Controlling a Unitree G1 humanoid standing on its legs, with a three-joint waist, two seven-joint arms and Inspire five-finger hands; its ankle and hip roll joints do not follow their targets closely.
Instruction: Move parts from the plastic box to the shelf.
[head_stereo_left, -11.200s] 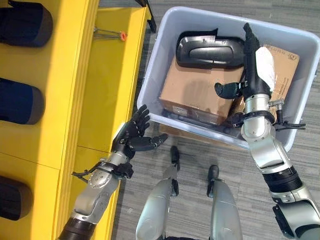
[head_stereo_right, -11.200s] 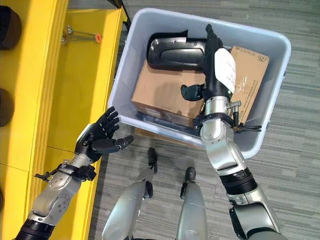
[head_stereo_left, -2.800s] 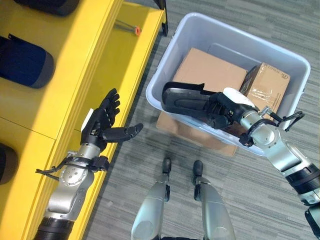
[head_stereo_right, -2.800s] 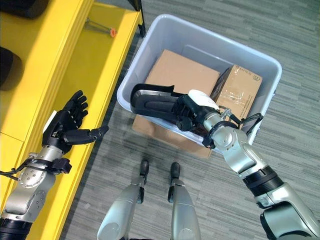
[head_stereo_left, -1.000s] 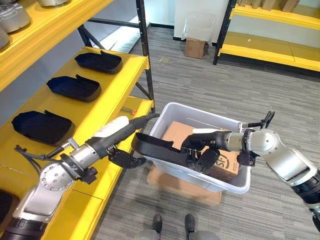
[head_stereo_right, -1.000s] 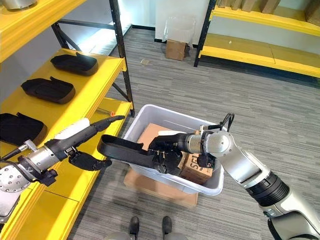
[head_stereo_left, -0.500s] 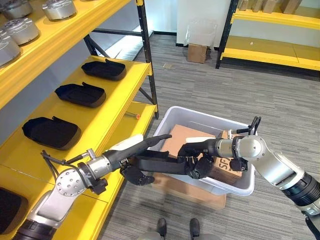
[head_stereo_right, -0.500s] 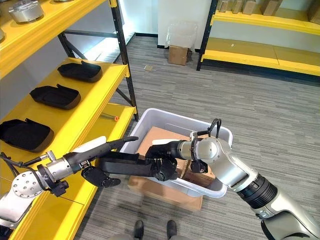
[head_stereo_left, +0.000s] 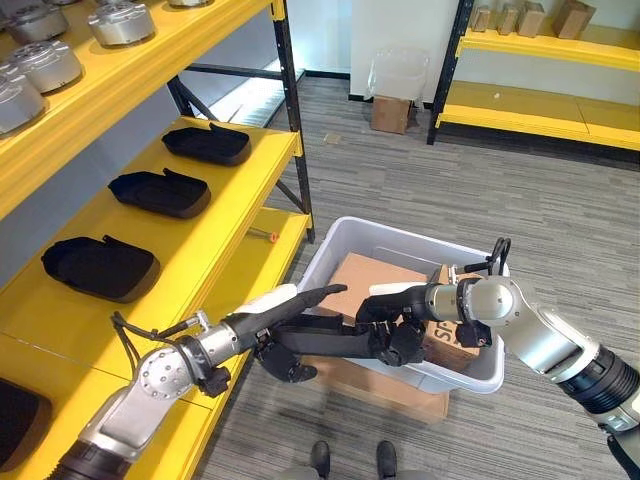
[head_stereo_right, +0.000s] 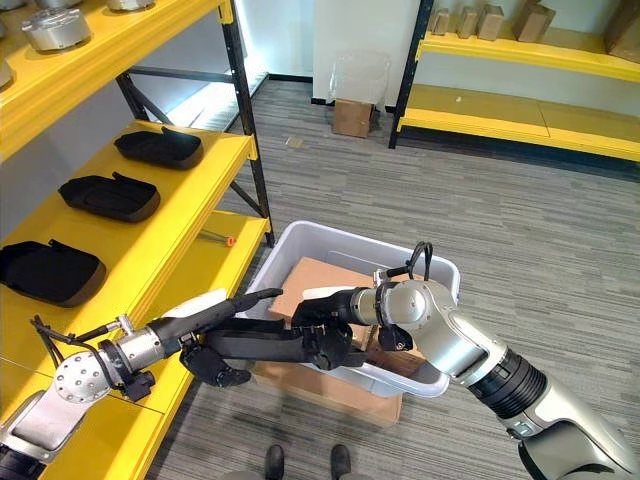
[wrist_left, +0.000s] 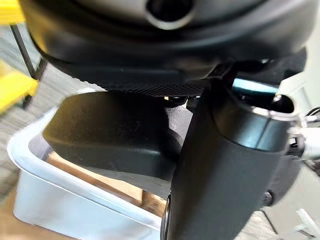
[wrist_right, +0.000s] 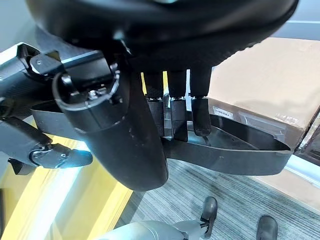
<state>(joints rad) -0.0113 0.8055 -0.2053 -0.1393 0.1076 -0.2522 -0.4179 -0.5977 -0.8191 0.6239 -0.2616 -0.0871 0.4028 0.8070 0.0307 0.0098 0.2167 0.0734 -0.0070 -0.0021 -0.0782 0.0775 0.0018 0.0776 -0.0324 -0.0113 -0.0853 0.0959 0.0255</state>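
Grey striped carpet (head_stereo_left: 560, 200), far yellow racking (head_stereo_right: 520, 55)

A: Bright yellow shelf (head_stereo_left: 215, 215), black uprights, four matte black parts (head_stereo_left: 160, 190) lined up on it.

B: Pale grey-white plastic box (head_stereo_left: 330, 255), tan cardboard boxes (head_stereo_left: 365, 280) inside, another black part (head_stereo_left: 330, 340) between dark hands. Grey striped carpet (head_stereo_left: 430, 180).
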